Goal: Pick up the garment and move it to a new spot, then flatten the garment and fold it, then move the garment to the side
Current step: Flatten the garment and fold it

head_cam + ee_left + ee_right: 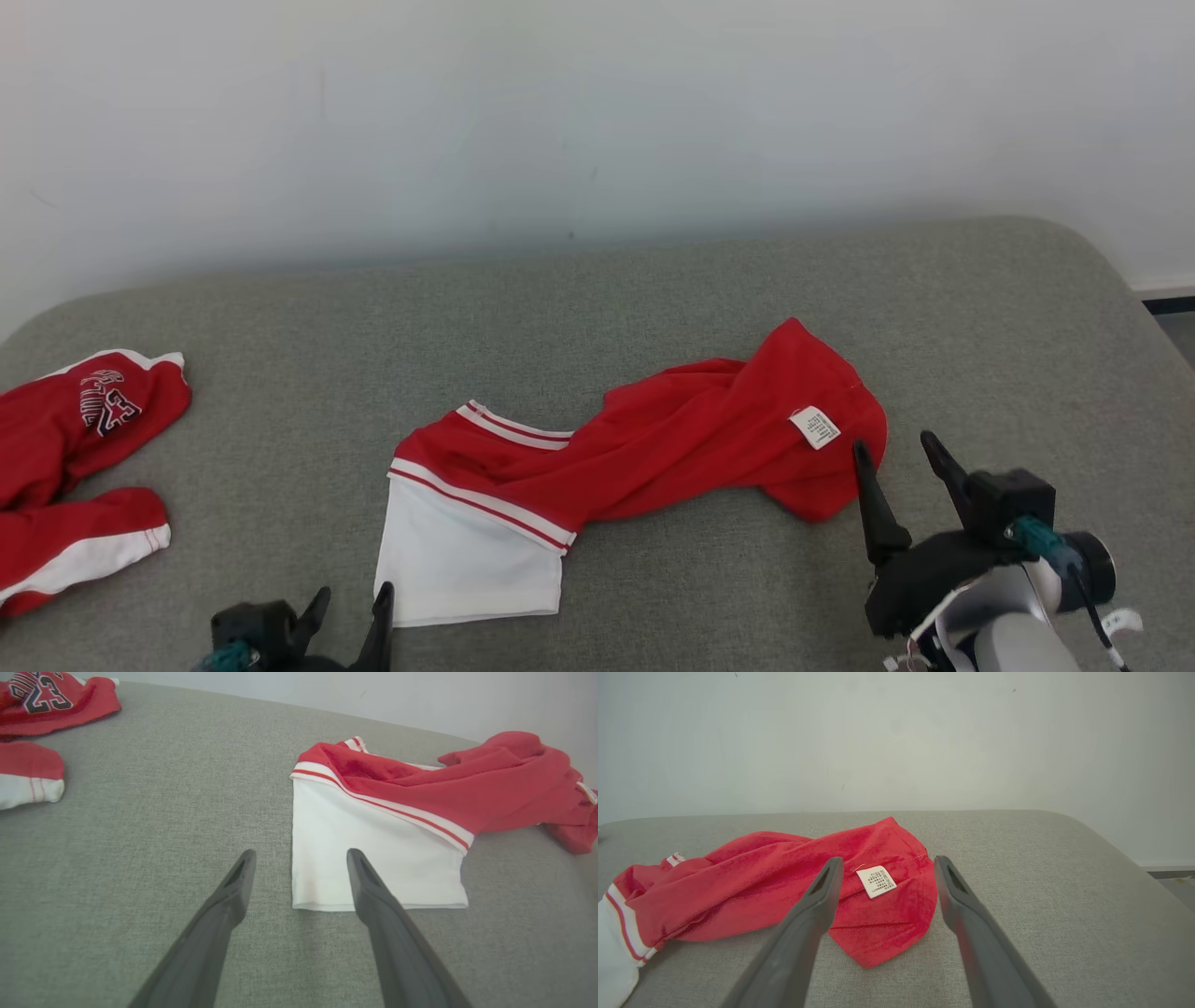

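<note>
While both pincers stand spread wide with nothing in them, the red and white garment (653, 448) lies crumpled across the middle of the grey upholstered surface (597, 299). Its white panel (467, 551) lies flat at the robot's left end, and its bunched red end lies towards the right. The left gripper (353, 597) sits low by the white panel's near left corner; whether a fingertip touches the cloth cannot be told. The right gripper (893, 446) is just beside the red end, and in the right wrist view the white care label (876, 881) shows between its two fingers. Well apart, at the far left, lies a second red garment (84, 420) numbered 23.
</note>
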